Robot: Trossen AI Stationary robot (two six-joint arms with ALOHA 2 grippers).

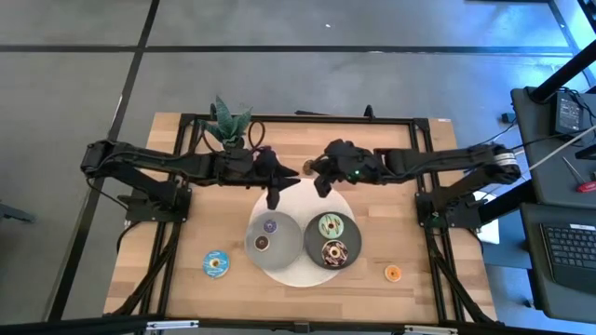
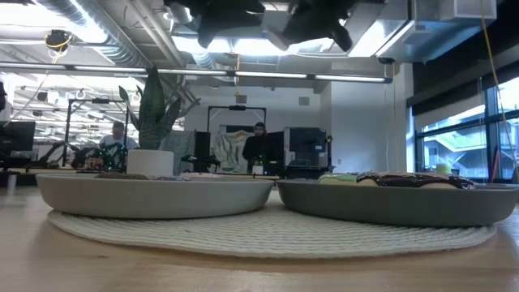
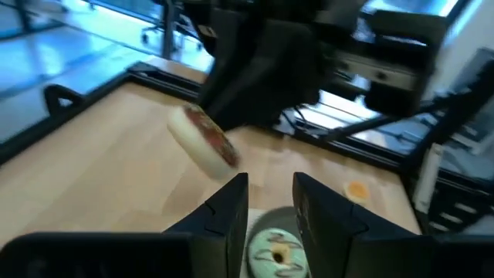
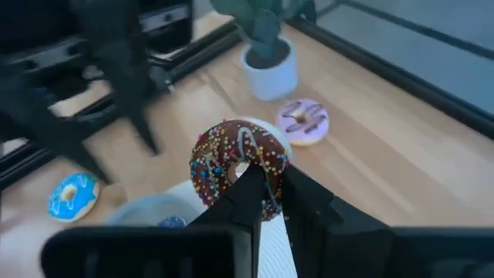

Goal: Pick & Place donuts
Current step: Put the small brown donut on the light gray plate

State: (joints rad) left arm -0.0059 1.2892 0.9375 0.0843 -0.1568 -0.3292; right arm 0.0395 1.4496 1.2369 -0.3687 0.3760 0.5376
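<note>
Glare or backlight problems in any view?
Low view: ceiling lights backlight the arms overhead into silhouettes. High view: table evenly lit, no glare. Right wrist view: chocolate sprinkled donut in the right gripper is evenly lit. Left wrist view: bright daylight on the floor beyond the table edge.

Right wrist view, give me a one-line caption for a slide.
Right gripper holds a sprinkled chocolate donut above the table, with a pink donut and blue donut beyond.

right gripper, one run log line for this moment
right gripper shut on sprinkled donut, lifted | left gripper partly open, empty | mint donut on right plate
</note>
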